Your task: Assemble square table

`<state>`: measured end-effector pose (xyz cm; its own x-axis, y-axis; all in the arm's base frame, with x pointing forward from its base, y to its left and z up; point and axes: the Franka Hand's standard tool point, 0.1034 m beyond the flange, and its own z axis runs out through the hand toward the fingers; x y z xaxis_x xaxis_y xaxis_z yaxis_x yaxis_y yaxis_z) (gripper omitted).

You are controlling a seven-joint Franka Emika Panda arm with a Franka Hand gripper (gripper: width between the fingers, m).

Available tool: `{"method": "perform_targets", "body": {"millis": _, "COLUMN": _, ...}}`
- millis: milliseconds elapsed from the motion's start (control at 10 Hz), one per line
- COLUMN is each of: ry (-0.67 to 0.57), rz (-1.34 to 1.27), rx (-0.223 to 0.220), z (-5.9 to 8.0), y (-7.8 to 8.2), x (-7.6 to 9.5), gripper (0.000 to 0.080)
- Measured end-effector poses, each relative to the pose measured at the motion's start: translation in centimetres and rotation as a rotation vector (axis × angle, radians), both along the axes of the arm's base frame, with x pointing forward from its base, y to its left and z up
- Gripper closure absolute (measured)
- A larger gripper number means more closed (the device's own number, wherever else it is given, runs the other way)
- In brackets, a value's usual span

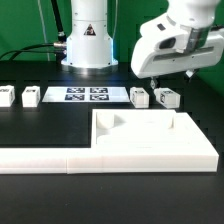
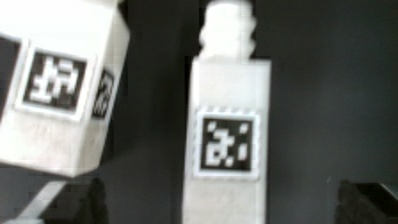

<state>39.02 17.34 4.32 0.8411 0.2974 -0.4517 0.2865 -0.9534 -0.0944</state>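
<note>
The white square tabletop (image 1: 150, 133) lies at the front on the exterior view's right. Two white tagged legs (image 1: 140, 97) (image 1: 166, 98) lie behind it, and two more (image 1: 5, 97) (image 1: 30, 97) lie on the exterior view's left. My gripper (image 1: 153, 80) hovers just above the right pair, open and empty. In the wrist view one leg (image 2: 231, 120) with a peg on its end lies in line between my dark fingertips (image 2: 63, 200), with gaps on both sides. A second leg (image 2: 63, 90) lies tilted beside it. My gripper (image 2: 217, 200) touches neither leg.
The marker board (image 1: 85, 96) lies between the two pairs of legs. The long white L-shaped border bar (image 1: 50, 158) runs along the front edge, against the tabletop. The robot base (image 1: 88, 40) stands at the back.
</note>
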Motion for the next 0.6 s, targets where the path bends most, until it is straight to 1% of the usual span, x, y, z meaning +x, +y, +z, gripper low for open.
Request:
{"method": "perform_targets", "body": {"millis": 200, "ry": 0.141, "rz": 0.017, "rx": -0.055, "z": -0.5, "y": -0.3, "x": -0.9, "gripper": 0.0151}}
{"method": "perform_targets", "body": {"millis": 400, "ry": 0.246, "rz": 0.024, "rx": -0.082, "z": -1.2, "y": -0.5, "x": -1.6, "gripper": 0.0151}}
{"method": "perform_targets", "body": {"millis": 500, "ry": 0.322, "rz": 0.030, "rx": -0.100, "z": -1.3, "y": -0.7, "x": -2.0, "gripper": 0.0151}}
{"method": "perform_targets", "body": {"millis": 600, "ry": 0.347, "rz": 0.027, "rx": -0.111, "z": -1.8, "y": -0.6, "x": -1.8, "gripper": 0.0151}}
